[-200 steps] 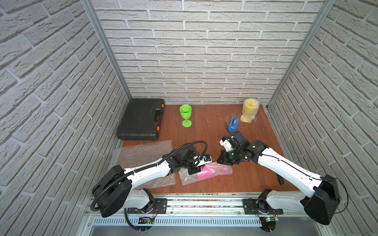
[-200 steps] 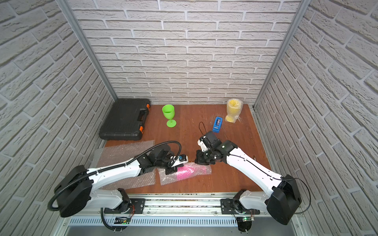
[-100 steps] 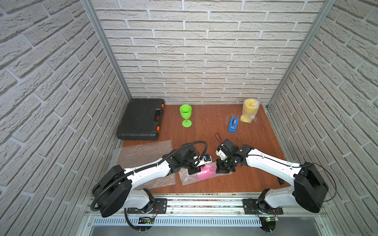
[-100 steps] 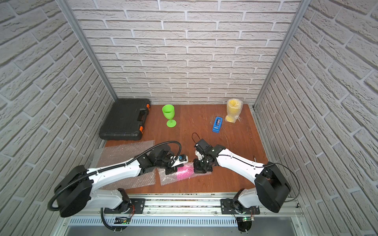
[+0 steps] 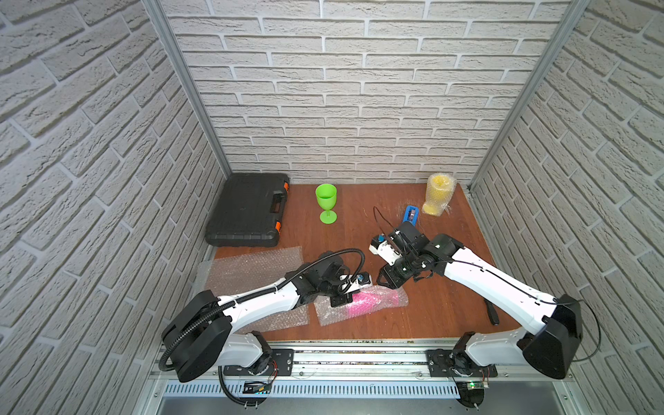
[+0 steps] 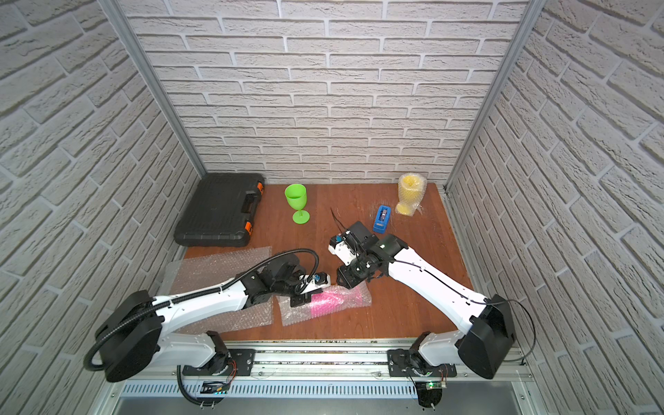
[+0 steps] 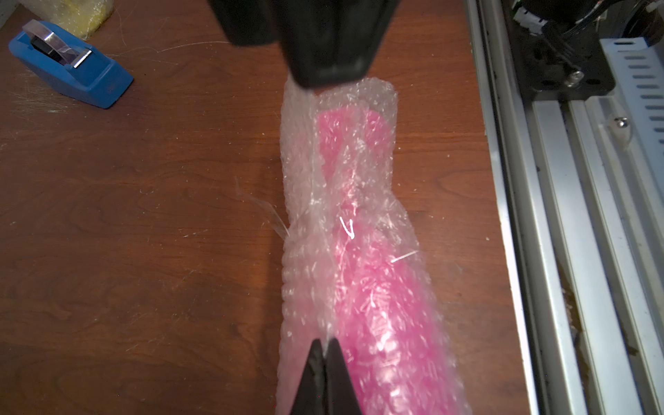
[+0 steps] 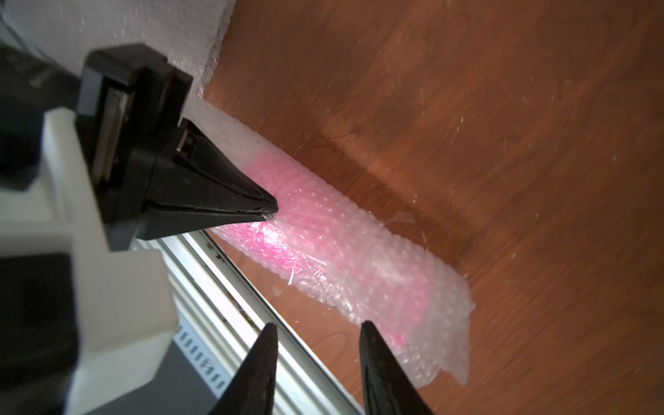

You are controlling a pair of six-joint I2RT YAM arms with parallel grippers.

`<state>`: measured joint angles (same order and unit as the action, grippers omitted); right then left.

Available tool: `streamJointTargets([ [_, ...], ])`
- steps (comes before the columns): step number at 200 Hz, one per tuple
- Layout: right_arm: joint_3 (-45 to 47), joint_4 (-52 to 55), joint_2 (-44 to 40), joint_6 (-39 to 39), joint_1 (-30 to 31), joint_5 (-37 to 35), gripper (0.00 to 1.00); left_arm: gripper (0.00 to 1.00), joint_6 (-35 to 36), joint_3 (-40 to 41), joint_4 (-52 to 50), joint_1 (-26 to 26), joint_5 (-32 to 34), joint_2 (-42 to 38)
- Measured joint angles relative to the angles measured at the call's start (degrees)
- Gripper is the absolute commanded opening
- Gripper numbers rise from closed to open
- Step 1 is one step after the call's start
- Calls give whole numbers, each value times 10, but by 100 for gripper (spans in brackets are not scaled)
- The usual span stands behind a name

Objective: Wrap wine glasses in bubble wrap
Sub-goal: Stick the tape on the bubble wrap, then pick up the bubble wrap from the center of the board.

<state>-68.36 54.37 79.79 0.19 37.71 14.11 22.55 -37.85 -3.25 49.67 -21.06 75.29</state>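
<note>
Left hand (image 7: 325,350) is pinching bubble wrap (image 7: 301,201) seam shut atop pink goblet (image 7: 363,287), likely so it cannot unroll | right hand (image 8: 318,327) is hovering half-open at goblet's end, holding nothing.

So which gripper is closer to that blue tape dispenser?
Right. The right gripper sits open at the wrapped pink goblet's end nearer the blue tape dispenser; the left gripper pinches the bubble wrap at its other end, farther away.
</note>
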Motion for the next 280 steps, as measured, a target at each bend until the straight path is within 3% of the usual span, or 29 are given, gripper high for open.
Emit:
streamJointTargets([
  [24, 6, -13, 42, -136, 0, 5, 63, 1, 3, 0, 0, 0, 0, 0],
  [39, 16, -22, 51, -210, -1, 25, 87, 1, 4, 0, -1, 0, 0, 0],
  [59, 19, -26, 51, -293, -1, 55, 89, 1, 8, 0, -2, 0, 0, -1],
  [78, 19, -30, 57, -346, -1, 70, 82, 1, 9, 0, -3, 0, 0, -2],
  [96, 19, -32, 81, -381, -1, 75, 66, 1, 13, 0, -5, 0, -1, -2],
  [113, 21, -32, 113, -402, -2, 76, 62, 1, 14, 0, -4, 0, -3, -2],
  [129, 24, -31, 134, -419, -2, 76, 48, 1, 13, 0, -4, 0, -4, -2],
  [154, 26, -33, 142, -433, -2, 76, 19, 1, 13, 0, -4, 0, -4, -2],
  [179, 29, -37, 141, -435, -2, 83, 3, 3, 13, 0, -7, 0, -4, -5],
  [219, 49, -47, 109, -427, -3, 98, 3, 32, 11, 0, -26, 1, 8, -36],
  [245, 65, -55, 64, -412, -9, 115, 3, 56, 7, 0, -59, -2, 31, -110],
  [280, 102, -102, -12, -380, -37, 143, 3, 80, -13, -2, -92, -24, 43, -226],
])
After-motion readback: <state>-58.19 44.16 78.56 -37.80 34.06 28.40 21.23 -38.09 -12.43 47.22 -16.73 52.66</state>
